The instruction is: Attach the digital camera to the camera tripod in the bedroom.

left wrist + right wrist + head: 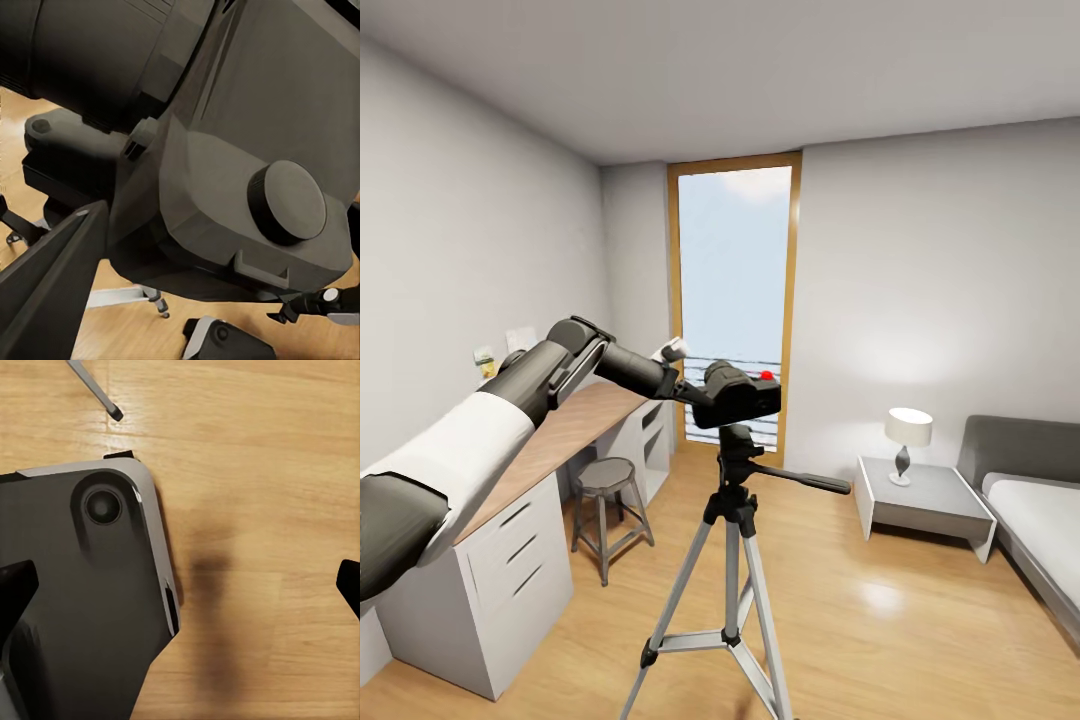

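Observation:
In the head view my left arm reaches out to the small black digital camera, and my left gripper is shut on its left side. A red button sits on the camera's top. The camera sits directly above the black head of the silver camera tripod; whether they touch I cannot tell. In the left wrist view the camera body looms close, with one of my dark fingers beside it. My right gripper hangs open over the wood floor, beside one tripod foot.
A desk with white drawers runs along the left wall, with a round stool beside it. A tall window is behind the tripod. A nightstand with a lamp and a grey bed stand at right.

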